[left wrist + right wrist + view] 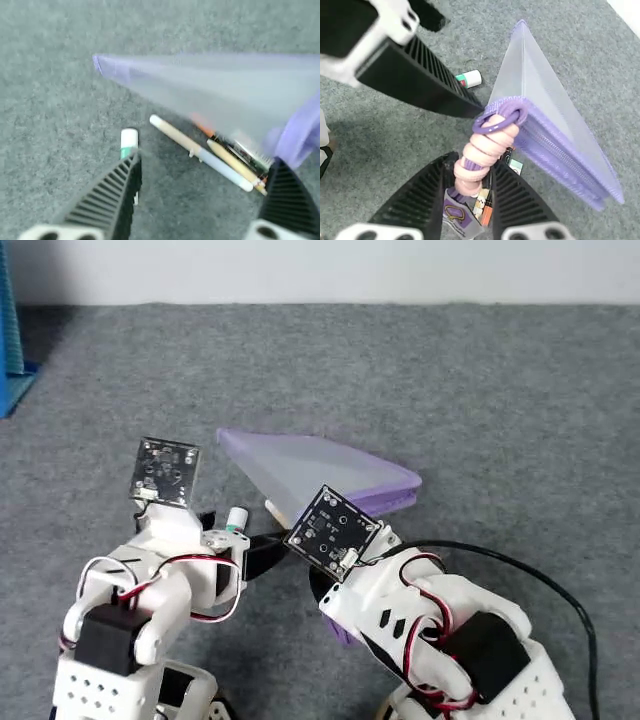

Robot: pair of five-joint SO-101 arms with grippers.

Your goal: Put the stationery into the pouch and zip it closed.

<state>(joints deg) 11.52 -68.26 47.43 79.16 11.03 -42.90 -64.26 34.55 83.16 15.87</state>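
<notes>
looking at the right wrist view, you see the right jaws closed on a pink coiled loop [476,155]. this loop hangs from a purple ring [497,120] at one corner of the pouch [555,125]. the pouch is purple with a clear side. it is tilted, with the held corner raised and the far corner pointing away from both arms over the grey desk [500,390]. the zipper [560,160] runs along the thick purple edge, but you cannot tell if it is open or closed.

the left jaws are wide open and hold nothing. they hang well above the desk, just beside the pouch. between them, on the desk, lie a pale pen [200,152] and a yellow pencil [232,162], side by side and partly under the raised pouch. some more small stationery [245,152] lies next to them, too blurred to name. a green and white stick [129,142] lies on the desk apart from the pens, just at the tip of one black finger [117,192] of the left arm.
</notes>
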